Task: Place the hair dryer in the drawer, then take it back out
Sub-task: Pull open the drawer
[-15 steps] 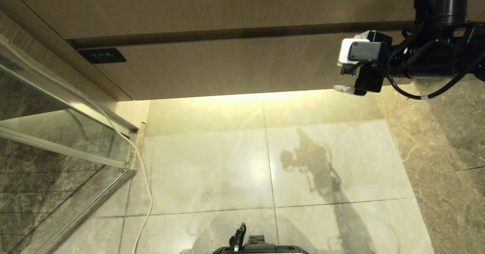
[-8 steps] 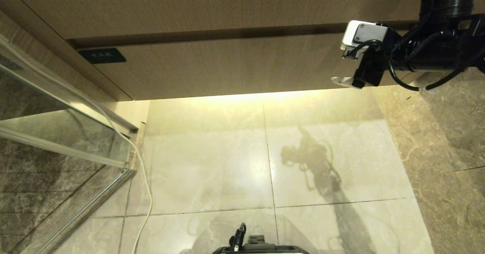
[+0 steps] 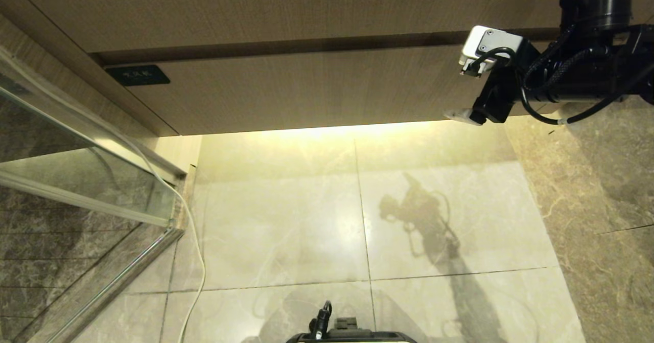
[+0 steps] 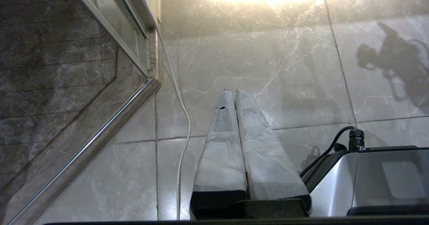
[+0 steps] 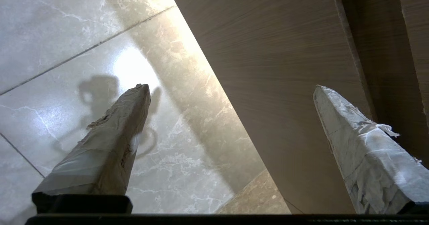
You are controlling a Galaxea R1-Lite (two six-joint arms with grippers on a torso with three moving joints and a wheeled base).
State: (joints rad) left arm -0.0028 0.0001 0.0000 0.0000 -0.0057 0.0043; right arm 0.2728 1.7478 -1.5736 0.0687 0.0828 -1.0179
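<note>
Across the upper head view: drawer (image 3: 306, 90), light-brown wood grain, fully pushed in, small dark label (image 3: 138, 75) at its left end; hair dryer not visible. Right gripper (image 5: 231, 91) at the drawer's right end, jaws wide apart, empty. Left gripper (image 4: 233, 92) over floor tiles (image 3: 286, 220), fingers pressed together.

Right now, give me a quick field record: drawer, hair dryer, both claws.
drawer: shut, dark label at its left end
hair dryer: not in view
right claw: open, empty, at the drawer front's right end, one finger before the wood, the other over the floor
left claw: shut, empty, parked high above the floor tiles
cord: white, on the floor by the glass door
</note>
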